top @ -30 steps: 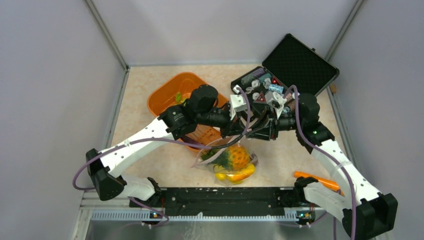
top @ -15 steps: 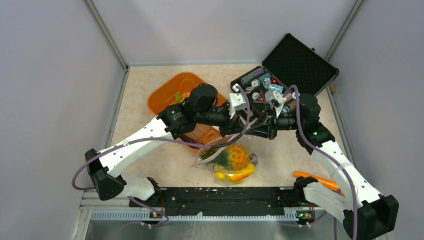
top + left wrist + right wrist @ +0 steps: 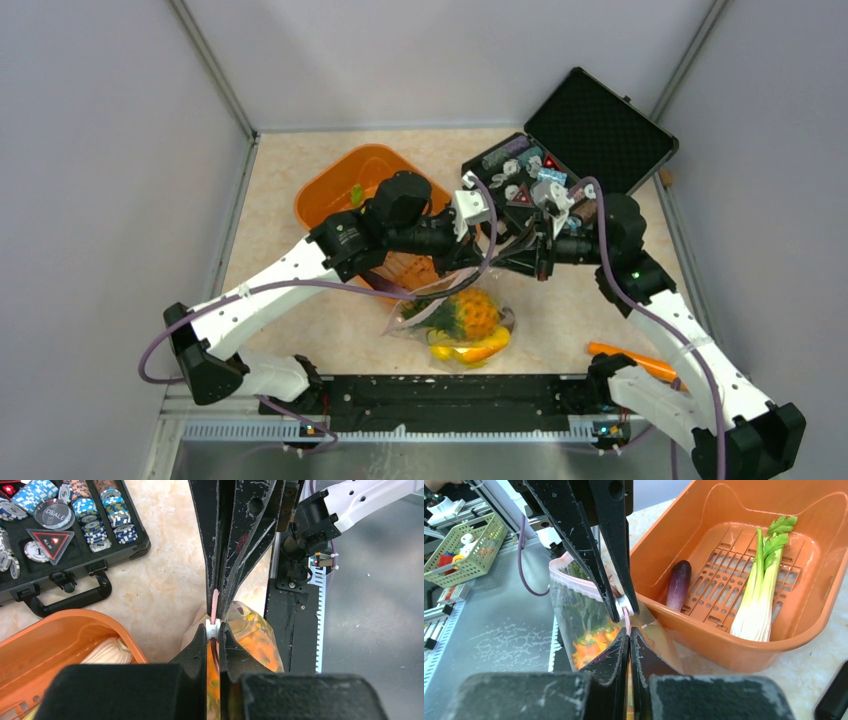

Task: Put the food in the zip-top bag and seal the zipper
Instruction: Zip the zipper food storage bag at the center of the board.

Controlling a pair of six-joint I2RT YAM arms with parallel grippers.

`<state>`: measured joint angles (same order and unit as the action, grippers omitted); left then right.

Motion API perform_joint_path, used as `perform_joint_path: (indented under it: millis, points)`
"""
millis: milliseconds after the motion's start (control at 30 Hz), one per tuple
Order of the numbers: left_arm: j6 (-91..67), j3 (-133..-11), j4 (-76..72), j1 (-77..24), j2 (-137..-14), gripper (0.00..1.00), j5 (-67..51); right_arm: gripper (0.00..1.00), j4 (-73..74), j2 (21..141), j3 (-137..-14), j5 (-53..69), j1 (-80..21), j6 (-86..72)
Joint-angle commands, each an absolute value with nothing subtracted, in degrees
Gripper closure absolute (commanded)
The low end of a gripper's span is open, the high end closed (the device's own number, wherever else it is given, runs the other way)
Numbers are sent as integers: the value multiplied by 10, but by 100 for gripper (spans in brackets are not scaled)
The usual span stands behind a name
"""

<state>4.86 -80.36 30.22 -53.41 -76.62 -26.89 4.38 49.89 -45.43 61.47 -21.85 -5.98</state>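
Two grippers meet tip to tip over the middle of the table, both clamped on one thin strip. The left gripper (image 3: 215,632) has its jaws pressed together on the zipper (image 3: 215,597), right at a small white slider (image 3: 212,626). The right gripper (image 3: 629,635) faces it, jaws likewise squeezed tight on the pink strip just beside the slider.

The bag (image 3: 455,328) sags from that pinched edge toward the near side of the table. Through its clear plastic show a pineapple (image 3: 477,313), yellow food (image 3: 465,352) beneath it and some green leaves. Beyond the pinch the strip curves away along the bag's mouth. I cannot tell whether that stretch is pressed closed.

Just beside the bag stands an orange tub (image 3: 724,650). An eggplant (image 3: 679,584) and a green-white stalk (image 3: 756,605) lie on its slotted floor, a little apart from each other. From above, the left arm crosses over the tub and hides much of it.

Behind the grippers a black case (image 3: 600,130) sits open with its lid tilted back. Rows of chips (image 3: 95,517) fill its tray, and its handle points toward the tub.

Near the right arm's base lies a long orange piece (image 3: 625,355), partly covered by the arm. Off the table, a green basket (image 3: 471,550) holds small items too blurred to name.
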Motion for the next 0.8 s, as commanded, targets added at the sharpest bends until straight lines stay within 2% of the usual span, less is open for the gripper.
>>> perform_joint_path:
  millis: [0, 133, 300, 400, 467, 567, 767]
  points:
    - [60, -801, 355, -533, -754, 100, -262, 100, 26, 486, -475, 605, -226, -46]
    - [67, -800, 371, -533, -749, 100, -245, 100, 31, 487, -475, 606, -227, -41]
    - [54, -799, 338, -533, -743, 100, -277, 98, 6, 494, -469, 629, -227, -50]
    - [48, -808, 323, -533, -750, 100, -300, 69, -15, 495, -469, 647, -228, -56]
    - [48, -817, 323, -533, -758, 100, -313, 62, -10, 496, -475, 650, -228, -49]
    - [48, -824, 320, -534, -767, 100, -322, 64, -2, 503, -485, 662, -229, -38]
    - [46, -825, 320, -534, -770, 100, -323, 87, 36, 510, -487, 663, -229, -10]
